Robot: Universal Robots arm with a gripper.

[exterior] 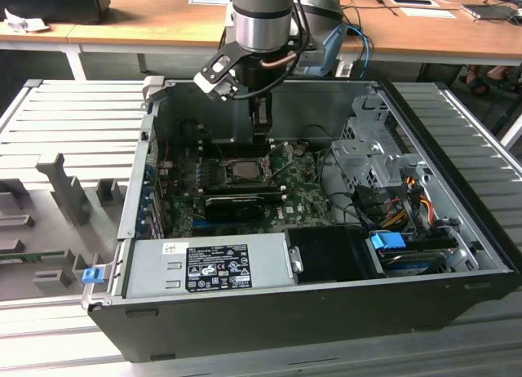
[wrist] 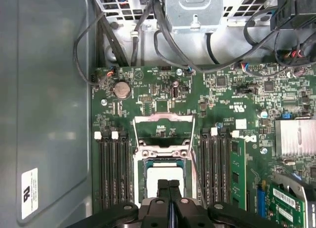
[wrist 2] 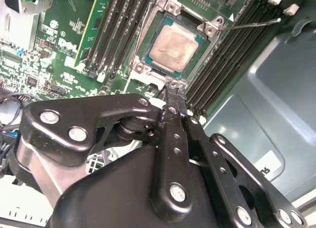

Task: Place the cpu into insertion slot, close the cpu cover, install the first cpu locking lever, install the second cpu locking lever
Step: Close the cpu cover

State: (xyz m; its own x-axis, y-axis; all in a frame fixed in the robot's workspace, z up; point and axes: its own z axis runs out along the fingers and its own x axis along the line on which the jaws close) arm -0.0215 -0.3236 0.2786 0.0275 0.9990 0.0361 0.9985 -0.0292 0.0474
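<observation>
Jaws stand together, end against end, with nothing seen between them. In the exterior view the arm (exterior: pixel 263 26) reaches down into the open case (exterior: pixel 269 312), which lies on a slatted bench (exterior: pixel 57 124). The jaws hang just above the board (exterior: pixel 302 201), near 12 o'clock of the slot (exterior: pixel 245 158). The cpu (exterior: pixel 247 170) shows as a pale square inside the slot. A black card (exterior: pixel 241 204) lies at 6 o'clock of the slot, and the grey power supply (exterior: pixel 208 267) sits further along that line, at the case's near wall.

In the second wrist view the cpu (wrist 2: pixel 173 45) lies flat in the slot (wrist 2: pixel 210 28), its metal face smeared with pale thermal paste. The closed jaw ends sit at the slot's rim, just beside the cpu and not on it. One thin lever (wrist 2: pixel 249 24) sticks out free from the slot's corner across the memory slots (wrist 2: pixel 232 55).

In the first wrist view the cover (wrist: pixel 163 119) is swung open, standing off the slot (wrist: pixel 139 161) on the side away from the jaws. The cpu (wrist: pixel 157 174) sits in the slot, partly hidden behind the jaw ends. Memory slots (wrist: pixel 112 169) flank it on both sides.
</observation>
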